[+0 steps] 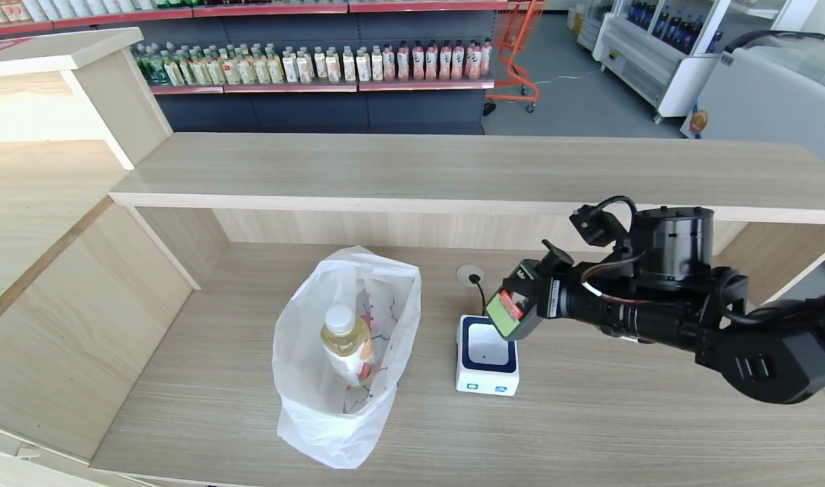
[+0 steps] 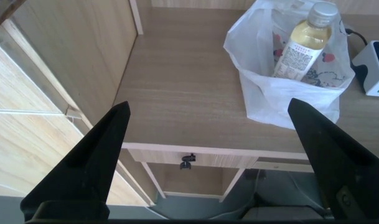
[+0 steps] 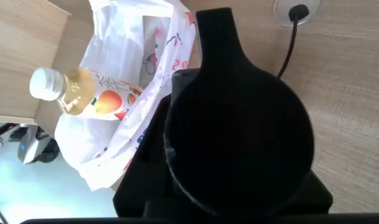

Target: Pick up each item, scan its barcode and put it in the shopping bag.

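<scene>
Hand (image 1: 528, 297) on right arm grips green-labelled item (image 1: 507, 314) above scanner (image 1: 486, 358).

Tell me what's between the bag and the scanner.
Only bare counter lies between the bag and the scanner; the head view shows the gap.

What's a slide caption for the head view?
Right gripper holds a green-faced item above the scanner; a bottle stands in the shopping bag.
</scene>
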Motion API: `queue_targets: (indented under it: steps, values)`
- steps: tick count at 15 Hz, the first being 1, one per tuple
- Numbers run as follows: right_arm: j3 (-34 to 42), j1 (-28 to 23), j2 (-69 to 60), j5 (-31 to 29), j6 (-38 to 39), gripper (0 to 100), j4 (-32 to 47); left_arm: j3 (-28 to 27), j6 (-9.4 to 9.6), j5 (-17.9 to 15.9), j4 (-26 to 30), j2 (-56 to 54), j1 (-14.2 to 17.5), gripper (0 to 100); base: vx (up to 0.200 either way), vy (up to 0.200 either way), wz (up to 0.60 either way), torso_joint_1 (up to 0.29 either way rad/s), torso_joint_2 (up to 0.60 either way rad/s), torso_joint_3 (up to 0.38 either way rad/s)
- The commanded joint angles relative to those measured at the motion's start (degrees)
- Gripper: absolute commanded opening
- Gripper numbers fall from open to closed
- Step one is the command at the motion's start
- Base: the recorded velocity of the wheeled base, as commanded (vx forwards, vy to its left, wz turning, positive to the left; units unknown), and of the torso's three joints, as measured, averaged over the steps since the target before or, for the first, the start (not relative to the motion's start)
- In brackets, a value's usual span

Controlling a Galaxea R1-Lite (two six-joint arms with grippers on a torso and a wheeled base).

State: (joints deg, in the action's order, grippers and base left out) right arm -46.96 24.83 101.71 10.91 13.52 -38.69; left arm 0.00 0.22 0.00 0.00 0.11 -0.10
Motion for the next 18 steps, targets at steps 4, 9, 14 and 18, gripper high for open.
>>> queue_targets:
  steps: [4,9,14,18]
  values:
    - [9.3,-4.7,-16.3,0.3,-8.7,0,-0.9,0.0,-0.04,0.0,0.0,0.0,0.0,100,0.000,0.000,0.00,0.000,0.00,0.000]
    - [14.1,-5.1,-19.4,0.3,-8.3,0,-0.9,0.0,0.04,0.0,0.0,0.0,0.0,100,0.000,0.000,0.00,0.000,0.00,0.000]
    - [15.7,-6.7,-20.5,0.4,-6.0,0,-0.6,0.0,0.04,0.0,0.0,0.0,0.0,100,-0.120,0.000,0.00,0.001,0.00,0.001]
    - [15.6,-7.2,-20.1,0.4,-3.8,0,-0.5,0.0,0.04,0.0,0.0,0.0,0.0,100,-0.100,0.000,0.00,0.004,0.00,0.001]
